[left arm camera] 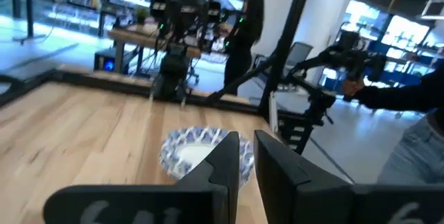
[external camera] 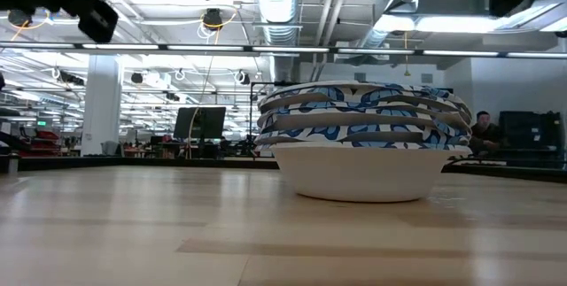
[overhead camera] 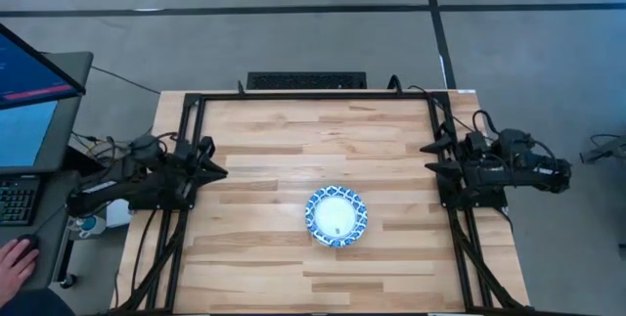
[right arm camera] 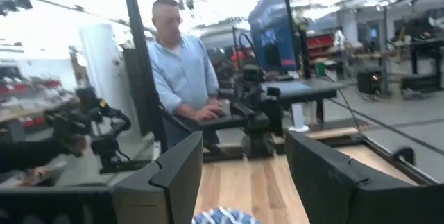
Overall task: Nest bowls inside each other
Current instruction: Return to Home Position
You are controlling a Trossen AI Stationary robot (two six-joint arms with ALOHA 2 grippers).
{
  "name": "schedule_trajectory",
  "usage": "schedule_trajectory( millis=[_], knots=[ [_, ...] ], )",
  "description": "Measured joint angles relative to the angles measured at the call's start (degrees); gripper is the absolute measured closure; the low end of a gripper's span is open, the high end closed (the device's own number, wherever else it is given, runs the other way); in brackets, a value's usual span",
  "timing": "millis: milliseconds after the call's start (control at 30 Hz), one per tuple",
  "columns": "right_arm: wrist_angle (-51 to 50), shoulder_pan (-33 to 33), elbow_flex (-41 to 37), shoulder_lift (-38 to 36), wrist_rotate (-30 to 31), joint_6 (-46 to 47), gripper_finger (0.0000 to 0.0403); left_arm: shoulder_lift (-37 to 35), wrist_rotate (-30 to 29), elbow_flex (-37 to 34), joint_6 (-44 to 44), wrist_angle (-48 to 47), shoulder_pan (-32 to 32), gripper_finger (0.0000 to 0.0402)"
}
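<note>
Several blue-and-white patterned bowls (overhead camera: 335, 215) stand nested in one stack on the wooden table, a little right of its middle and toward the near edge. The low view shows the stack (external camera: 363, 144) from the side, the bottom bowl's white base on the table. My left gripper (overhead camera: 217, 169) hovers at the table's left edge, its fingers close together with a narrow gap, the stack (left arm camera: 198, 151) ahead of it. My right gripper (overhead camera: 430, 157) hovers at the right edge, open and empty; the stack's rim (right arm camera: 225, 217) just shows at the bottom of its wrist view.
A black frame (overhead camera: 313, 94) runs around the table's far, left and right sides. A person stands beyond the table in the right wrist view (right arm camera: 182, 71); a hand (overhead camera: 14, 262) rests at a desk with monitors off the left side.
</note>
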Motion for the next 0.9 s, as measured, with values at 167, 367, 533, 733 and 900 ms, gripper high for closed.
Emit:
schedule_trajectory(
  millis=[167,367,533,733,900],
  knots=[
    [-1.26,-0.88,-0.11,0.04,1.48,-0.56,0.0174,-0.77,-1.15,-5.20,2.70,9.66,-0.01,0.0368],
    [-2.77,-1.66,-0.13,0.07,2.21,-0.60,0.0174,-0.65,-2.97,-12.89,0.89,17.68,0.01,0.0368],
    [-2.78,-2.42,-1.70,0.08,5.72,-1.49,0.0175,-0.43,-3.70,-15.91,-1.36,22.53,0.01,0.0368],
    [-1.33,-3.74,-5.42,0.07,6.43,-1.12,0.0175,-0.54,-2.09,-15.91,1.10,25.18,0.01,0.0368],
    [3.71,-4.28,-9.98,0.08,6.42,-0.84,0.0175,-0.52,-2.07,-15.91,1.07,25.59,0.01,0.0368]
  ],
)
